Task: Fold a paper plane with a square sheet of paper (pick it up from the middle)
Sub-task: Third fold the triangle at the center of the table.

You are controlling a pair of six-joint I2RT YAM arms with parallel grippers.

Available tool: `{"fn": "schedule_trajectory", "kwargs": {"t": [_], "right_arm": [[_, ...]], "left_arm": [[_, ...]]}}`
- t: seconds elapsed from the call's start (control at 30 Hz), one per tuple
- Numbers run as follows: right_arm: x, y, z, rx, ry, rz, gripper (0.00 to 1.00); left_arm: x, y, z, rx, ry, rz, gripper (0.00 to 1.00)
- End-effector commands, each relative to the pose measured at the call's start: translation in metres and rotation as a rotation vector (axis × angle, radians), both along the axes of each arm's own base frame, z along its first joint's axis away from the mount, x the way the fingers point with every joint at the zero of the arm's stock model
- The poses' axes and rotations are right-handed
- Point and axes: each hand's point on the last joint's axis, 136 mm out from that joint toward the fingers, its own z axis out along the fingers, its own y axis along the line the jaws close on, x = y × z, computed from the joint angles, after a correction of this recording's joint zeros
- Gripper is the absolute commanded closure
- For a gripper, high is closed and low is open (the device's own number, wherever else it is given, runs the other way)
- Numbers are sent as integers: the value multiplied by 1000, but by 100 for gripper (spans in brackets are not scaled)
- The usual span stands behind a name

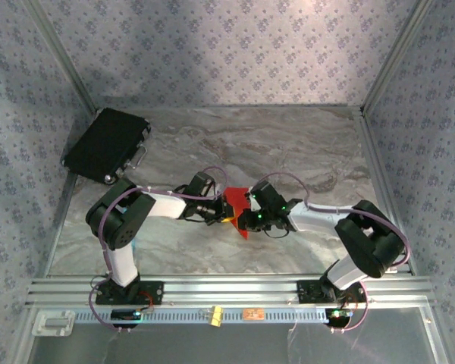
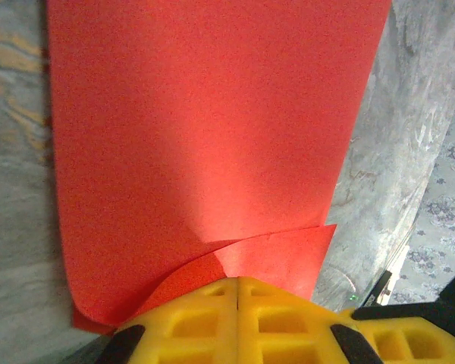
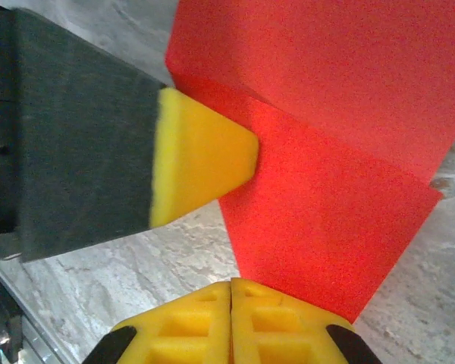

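- Pinching the square sheet of paper [image 2: 212, 136] at a lower edge, the left gripper [image 2: 236, 282] is seen with its yellow fingers pressed flat together, no gap left between them.
- A curled second layer of the red sheet is seen just above those fingertips, tucked under the larger flat face, so the sheet is shown partly folded over itself.
- The right gripper [image 3: 231, 284] is likewise seen fully closed, and a lower corner of the red sheet is seen beneath its fingertips.
- In the right wrist view a straight crease is seen running across the sheet, and one yellow finger [image 3: 201, 163] of the left gripper is laid against the sheet's edge from the side.
- From above, the sheet is found at the middle of the marbled table [image 1: 288, 152], lying between the two grippers, which are brought close together from left and right.
- One red point of the sheet is directed toward the near edge of the table.
- A black case [image 1: 106, 142] is set at the far left corner of the table, well apart from the sheet.
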Motion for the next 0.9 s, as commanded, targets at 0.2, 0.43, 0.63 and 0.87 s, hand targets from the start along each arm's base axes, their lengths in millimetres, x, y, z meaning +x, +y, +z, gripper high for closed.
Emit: {"fn": "schedule_trajectory", "kwargs": {"t": [0.2, 0.43, 0.63, 0.87], "right_arm": [[-31, -33, -49, -147, 152, -70, 96], [-26, -27, -49, -146, 145, -94, 96], [-24, -27, -48, -138, 144, -113, 97], [-26, -33, -54, -163, 161, -136, 99]], "left_arm": [[6, -1, 25, -23, -75, -11, 94], [-2, -5, 44, 11, -121, -36, 89], [-13, -7, 17, 48, -38, -36, 93], [-9, 12, -16, 105, 26, 20, 95]]}}
